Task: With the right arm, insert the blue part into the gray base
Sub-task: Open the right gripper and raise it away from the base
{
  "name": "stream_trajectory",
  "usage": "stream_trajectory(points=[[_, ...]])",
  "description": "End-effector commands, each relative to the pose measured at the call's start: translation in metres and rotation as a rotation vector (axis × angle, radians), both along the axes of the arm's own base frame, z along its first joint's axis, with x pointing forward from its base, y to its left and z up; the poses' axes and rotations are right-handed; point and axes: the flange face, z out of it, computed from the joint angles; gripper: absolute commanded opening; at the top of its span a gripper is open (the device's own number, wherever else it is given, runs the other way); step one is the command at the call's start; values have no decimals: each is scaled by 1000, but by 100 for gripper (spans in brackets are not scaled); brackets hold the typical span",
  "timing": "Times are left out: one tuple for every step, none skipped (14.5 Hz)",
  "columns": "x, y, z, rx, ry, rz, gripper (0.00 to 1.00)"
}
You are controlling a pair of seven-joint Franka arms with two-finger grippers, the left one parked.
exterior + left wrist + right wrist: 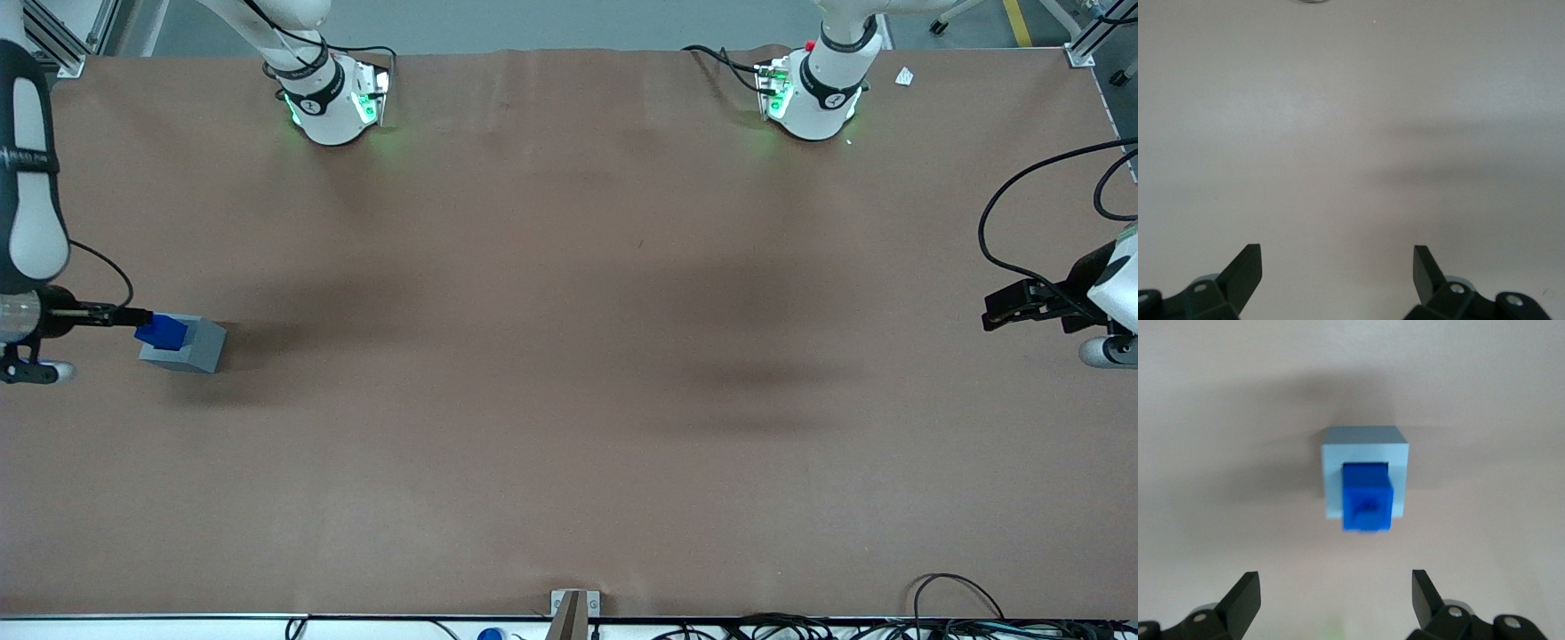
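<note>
The blue part (163,332) stands in the recess of the gray base (194,348), its stub sticking up above the base's top face. Both sit on the brown table toward the working arm's end. The right wrist view shows the blue part (1367,500) seated in the gray base (1365,447) from above. My right gripper (1336,577) is open and empty, raised above the pair and apart from them. In the front view the gripper (133,316) shows right beside the blue part.
The brown table (569,400) stretches toward the parked arm's end. Two arm bases (333,102) (813,93) stand at the table's edge farthest from the front camera. Cables lie along the near edge (960,613).
</note>
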Motion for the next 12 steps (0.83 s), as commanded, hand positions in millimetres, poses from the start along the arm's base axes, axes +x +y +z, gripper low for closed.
stream_trajectory(points=[[-16, 36, 70, -17, -55, 34, 100], [-22, 51, 94, -21, -81, 48, 100], [-30, 67, 118, -16, -107, 56, 100], [-39, 82, 139, -15, -123, 49, 100], [-47, 104, 160, -28, -143, 31, 100], [-52, 124, 173, -38, -162, 21, 100], [-55, 141, 179, -48, -173, -1, 100], [-55, 152, 182, -52, -183, -4, 100], [-53, 157, 185, -51, -199, -1, 100], [-51, 160, 188, -51, -223, 7, 100], [-46, 165, 195, -51, -266, 16, 100], [-42, 165, 206, -51, -303, 14, 100]])
